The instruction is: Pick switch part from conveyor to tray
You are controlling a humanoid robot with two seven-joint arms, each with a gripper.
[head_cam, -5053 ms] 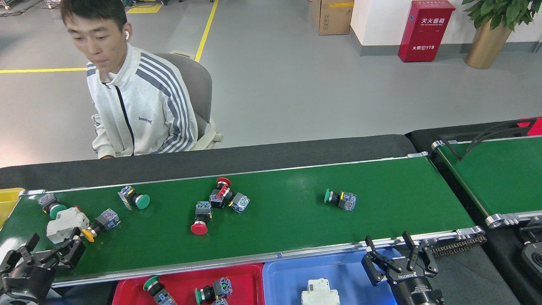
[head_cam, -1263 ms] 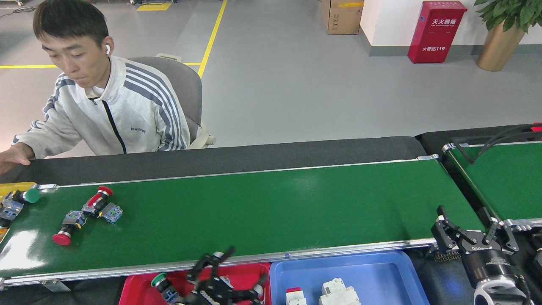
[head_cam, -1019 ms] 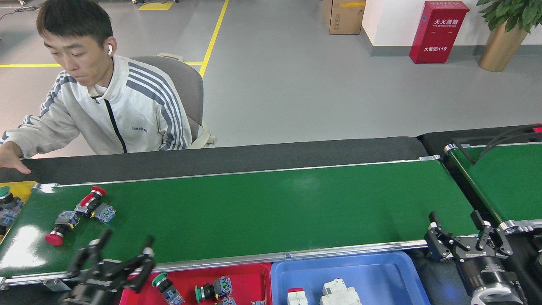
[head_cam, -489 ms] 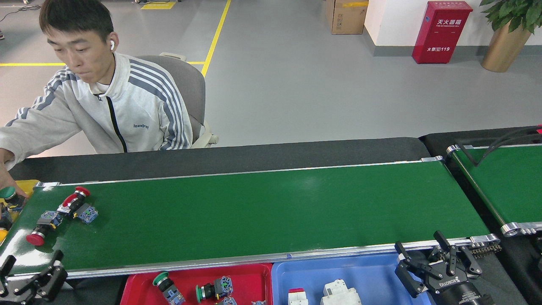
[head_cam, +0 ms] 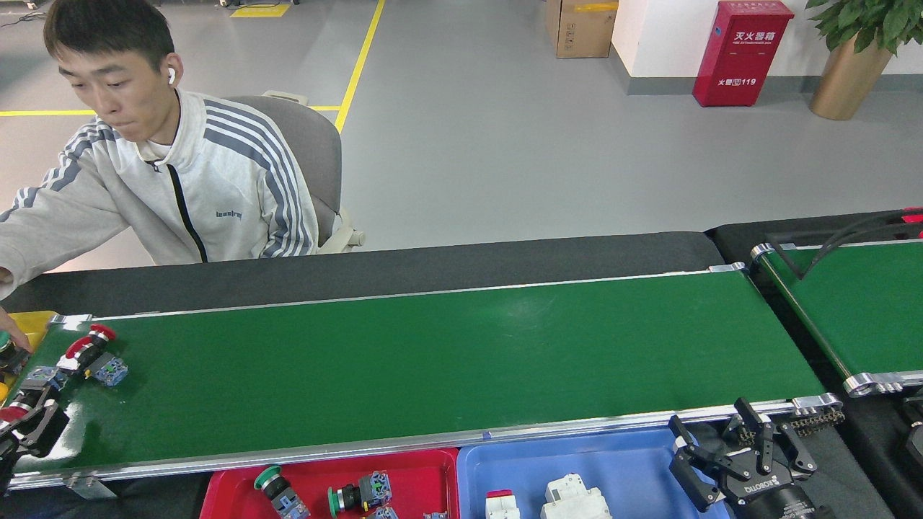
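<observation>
The conveyor (head_cam: 461, 360) is a long dark-green belt with silver rails. At its left end lie a few switch parts: a red-headed one (head_cam: 85, 349) with a blue block (head_cam: 109, 370) beside it, and another (head_cam: 27, 386) at the frame edge. My left gripper (head_cam: 29, 432) sits right at that last part, half cut off by the frame, its fingers spread and open. My right gripper (head_cam: 728, 440) hovers open and empty over the right end of the blue tray (head_cam: 519, 461). The red tray (head_cam: 433, 465) holds green-headed switch parts (head_cam: 353, 494).
A seated person leans in at the far left, a hand (head_cam: 11, 335) over a yellow bin (head_cam: 32, 321). White breakers (head_cam: 573, 501) lie in the blue tray. A second green belt (head_cam: 865, 303) with a black curved bar (head_cam: 829, 238) stands at the right.
The switch parts have drifted left along the belt to its end. My left gripper rose from below the rail onto the belt's left end. The right gripper rose a little and shifted sideways.
</observation>
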